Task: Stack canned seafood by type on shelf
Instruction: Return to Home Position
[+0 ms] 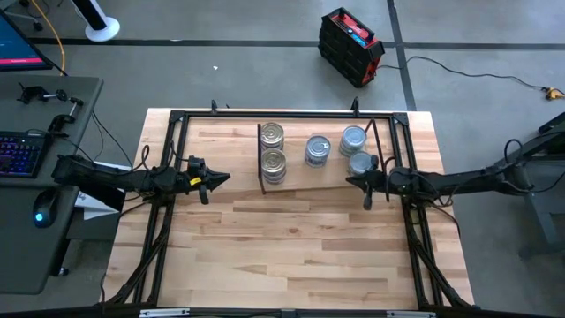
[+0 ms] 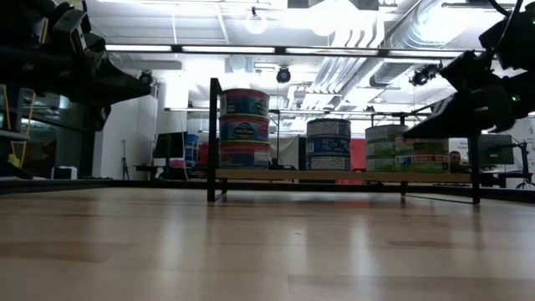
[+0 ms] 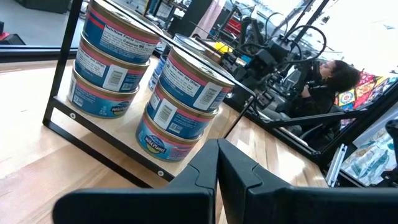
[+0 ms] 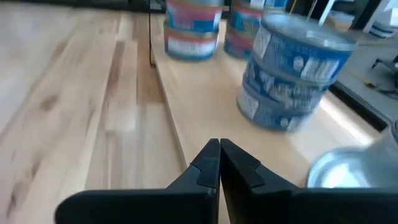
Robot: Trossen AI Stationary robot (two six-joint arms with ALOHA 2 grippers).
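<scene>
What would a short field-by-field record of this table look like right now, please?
Shelf: light-wood board on the tabletop, between the two arms
Gold-lid tins: two stacks at the shelf's left end, each three high
Silver-blue tins: three stacks, one central, two at the right end
Left claw: shut, empty, off the shelf's left end
Right claw: shut, empty, beside the right-end stacks

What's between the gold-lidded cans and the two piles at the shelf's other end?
One stack of blue-labelled cans, standing alone with gaps either side, as the high view shows.
</scene>
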